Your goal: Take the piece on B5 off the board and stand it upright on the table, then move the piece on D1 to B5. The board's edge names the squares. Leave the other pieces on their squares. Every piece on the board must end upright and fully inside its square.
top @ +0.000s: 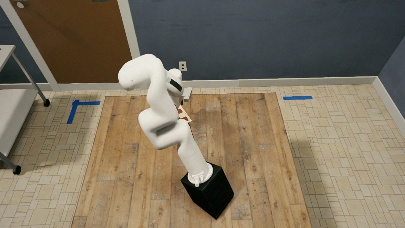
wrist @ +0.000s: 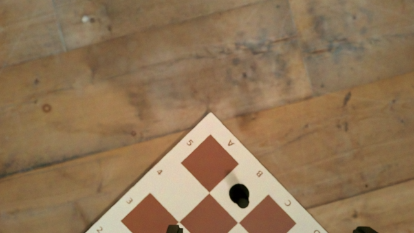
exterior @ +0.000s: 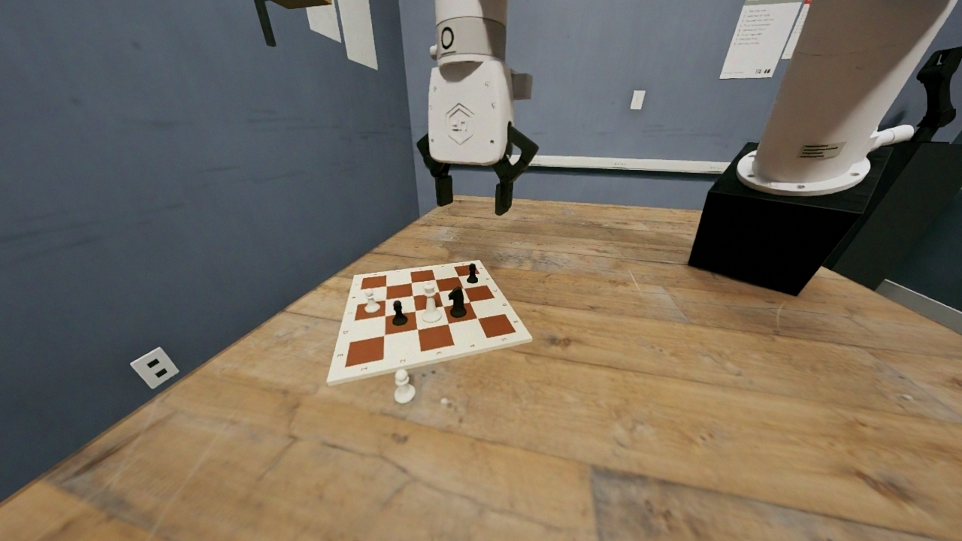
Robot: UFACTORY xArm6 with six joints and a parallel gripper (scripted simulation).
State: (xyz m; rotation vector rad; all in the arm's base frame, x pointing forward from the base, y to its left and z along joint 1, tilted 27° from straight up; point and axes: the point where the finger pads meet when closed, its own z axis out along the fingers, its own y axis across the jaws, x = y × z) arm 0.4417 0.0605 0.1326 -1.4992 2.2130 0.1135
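Note:
The brown and white chessboard (exterior: 422, 311) lies on the wooden table; its A5 corner shows in the wrist view (wrist: 209, 162). A black pawn (exterior: 472, 273) stands upright on B5, inside its square, and also shows in the wrist view (wrist: 239, 195). A white pawn (exterior: 403, 386) stands upright on the table just off the board's near edge. My gripper (exterior: 472, 200) hangs well above the board's far corner, over the black pawn, open and empty. Only its fingertips show at the bottom of the wrist view. In the top view the arm hides most of the board (top: 183, 114).
On the board also stand a white pawn (exterior: 371, 300), a black pawn (exterior: 399, 312), a tall white piece (exterior: 430, 302) and a black knight (exterior: 457, 302). The arm's black pedestal (exterior: 773, 222) stands at the back right. A blue wall runs along the table's left side.

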